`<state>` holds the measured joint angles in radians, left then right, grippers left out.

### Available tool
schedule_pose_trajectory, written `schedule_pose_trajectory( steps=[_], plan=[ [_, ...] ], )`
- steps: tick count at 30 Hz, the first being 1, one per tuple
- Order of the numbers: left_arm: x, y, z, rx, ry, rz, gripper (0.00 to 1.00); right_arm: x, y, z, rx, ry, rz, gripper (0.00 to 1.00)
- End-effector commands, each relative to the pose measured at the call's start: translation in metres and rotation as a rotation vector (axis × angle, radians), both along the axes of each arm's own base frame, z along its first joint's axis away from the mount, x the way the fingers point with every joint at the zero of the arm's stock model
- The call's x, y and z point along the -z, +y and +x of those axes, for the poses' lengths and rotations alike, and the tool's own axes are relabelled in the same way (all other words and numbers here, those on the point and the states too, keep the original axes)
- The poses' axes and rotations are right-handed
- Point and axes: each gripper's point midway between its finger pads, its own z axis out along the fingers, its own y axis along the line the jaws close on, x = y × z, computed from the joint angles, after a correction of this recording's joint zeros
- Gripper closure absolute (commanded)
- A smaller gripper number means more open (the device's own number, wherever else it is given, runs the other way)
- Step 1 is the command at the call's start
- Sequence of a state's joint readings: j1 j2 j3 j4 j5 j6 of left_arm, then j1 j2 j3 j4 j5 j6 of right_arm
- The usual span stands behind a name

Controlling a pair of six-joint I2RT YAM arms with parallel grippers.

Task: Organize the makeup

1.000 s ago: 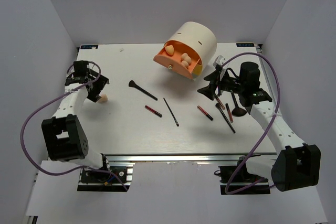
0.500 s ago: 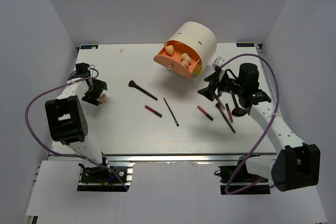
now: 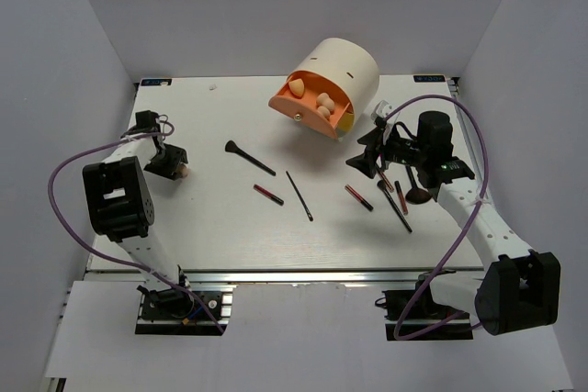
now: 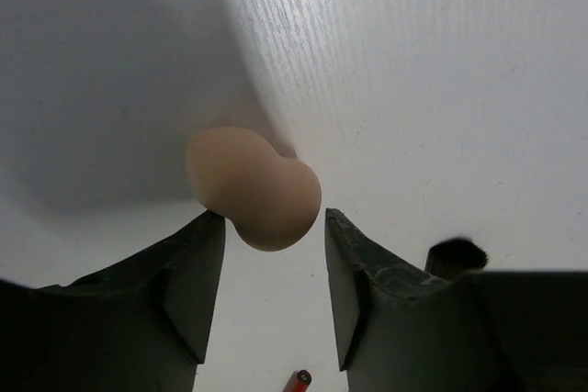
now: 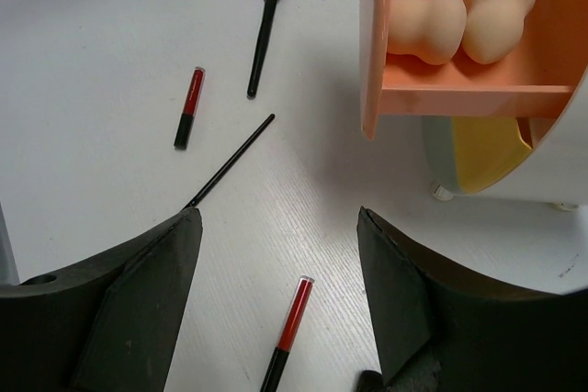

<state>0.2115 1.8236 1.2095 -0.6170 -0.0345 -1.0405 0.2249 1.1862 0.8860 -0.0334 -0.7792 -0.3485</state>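
A beige sponge [image 4: 253,188] was seen lying at the left side of the table [image 3: 211,218], closely flanked by the left gripper [image 4: 273,219]; whether it was clamped could not be told. The right gripper [image 5: 277,215] was held wide and empty beside the cream case [image 3: 344,66].

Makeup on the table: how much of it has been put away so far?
Done: three sponges appear to sit in the open orange drawer of the cream case. In hand: the left end effector straddles the fourth sponge, jaws not clamped. Left: brushes, a slim black stick and red-and-black sticks lie loose on the table.
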Motion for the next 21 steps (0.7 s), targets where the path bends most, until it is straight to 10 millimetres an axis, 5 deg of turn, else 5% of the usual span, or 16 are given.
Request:
schedule_pose_trajectory(
  steps=[1, 9, 13, 21],
  plan=[
    [-0.004, 0.002, 0.01, 0.008, -0.026, -0.009, 0.45, -0.008, 0.0, 0.001, 0.001, -0.032, -0.001, 0.26],
    [0.001, -0.001, 0.008, 0.046, -0.021, -0.01, 0.76, -0.012, 0.0, 0.0, 0.004, -0.039, 0.0, 0.26],
    [-0.007, -0.013, 0.007, 0.106, -0.064, -0.053, 1.0, -0.014, 0.0, 0.001, 0.002, -0.045, 0.003, 0.26],
    [-0.077, -0.057, 0.015, 0.261, -0.308, -0.058, 1.0, -0.018, 0.001, 0.004, 0.009, -0.042, 0.016, 0.26]
  ],
)
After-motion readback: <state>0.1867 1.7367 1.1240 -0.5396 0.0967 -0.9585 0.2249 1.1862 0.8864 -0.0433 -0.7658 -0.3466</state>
